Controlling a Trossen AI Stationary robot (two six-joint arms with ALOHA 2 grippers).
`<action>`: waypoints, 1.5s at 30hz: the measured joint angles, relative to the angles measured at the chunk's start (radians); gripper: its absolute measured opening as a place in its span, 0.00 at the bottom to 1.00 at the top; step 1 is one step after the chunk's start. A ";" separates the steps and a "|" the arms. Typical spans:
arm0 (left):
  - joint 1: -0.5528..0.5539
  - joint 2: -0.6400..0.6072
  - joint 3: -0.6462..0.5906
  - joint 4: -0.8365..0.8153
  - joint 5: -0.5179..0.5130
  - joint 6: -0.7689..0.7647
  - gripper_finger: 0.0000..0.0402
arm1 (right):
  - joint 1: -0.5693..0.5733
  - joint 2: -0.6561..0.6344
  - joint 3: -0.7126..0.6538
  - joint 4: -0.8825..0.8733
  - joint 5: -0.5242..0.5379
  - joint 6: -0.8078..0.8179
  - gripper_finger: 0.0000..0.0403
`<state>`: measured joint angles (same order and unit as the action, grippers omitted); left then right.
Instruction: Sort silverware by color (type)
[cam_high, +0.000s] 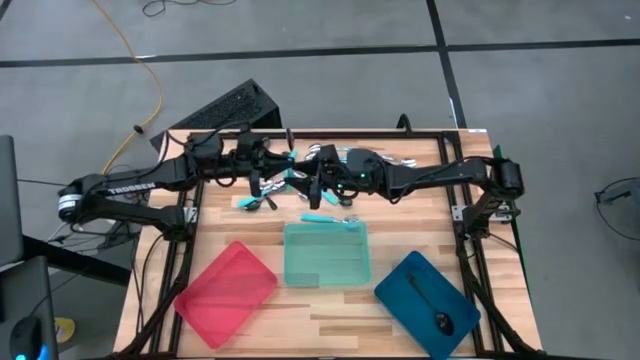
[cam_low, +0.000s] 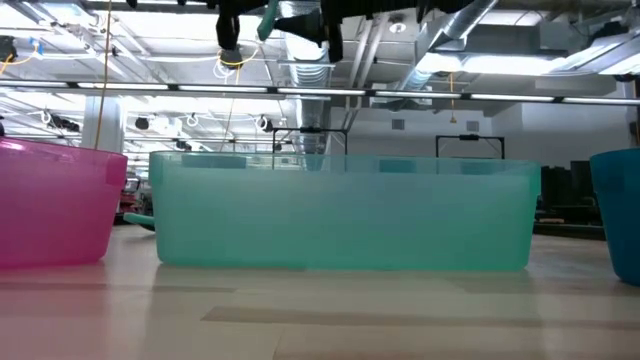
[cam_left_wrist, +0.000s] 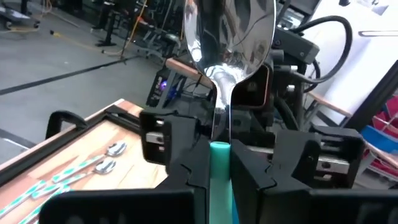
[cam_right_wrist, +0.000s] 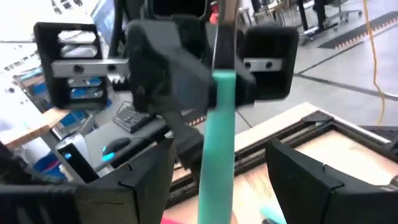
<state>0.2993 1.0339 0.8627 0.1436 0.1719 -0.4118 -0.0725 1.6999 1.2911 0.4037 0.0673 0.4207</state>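
seeing my left gripper (cam_left_wrist: 219, 163) pinching turquoise-handled spoon (cam_left_wrist: 225, 37) upright above table's back middle, beyond teal tray (cam_high: 326, 254); my right gripper (cam_right_wrist: 219, 177) facing it, fingers spread around handle.

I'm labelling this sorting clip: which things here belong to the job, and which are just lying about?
Job:
- turquoise-handled silver spoon, clamped in the left gripper
- right gripper, fingers open around its handle
- loose spoons
- dark spoon
- red tray, teal tray, blue tray

Lying about:
- black keyboard
- yellow cable
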 joint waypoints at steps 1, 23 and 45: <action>0.000 0.002 0.000 0.001 0.000 0.000 0.05 | -0.003 0.000 -0.001 -0.010 0.000 0.002 0.67; -0.002 0.001 0.000 0.006 0.005 -0.012 0.05 | -0.023 0.022 -0.002 -0.027 -0.095 -0.026 0.25; -0.003 -0.001 0.000 -0.043 -0.045 -0.011 0.40 | -0.042 0.023 -0.002 -0.041 -0.087 0.050 0.25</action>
<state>0.2962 1.0332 0.8627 0.1006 0.1268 -0.4228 -0.1149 1.7229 1.2892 0.3627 -0.0200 0.4709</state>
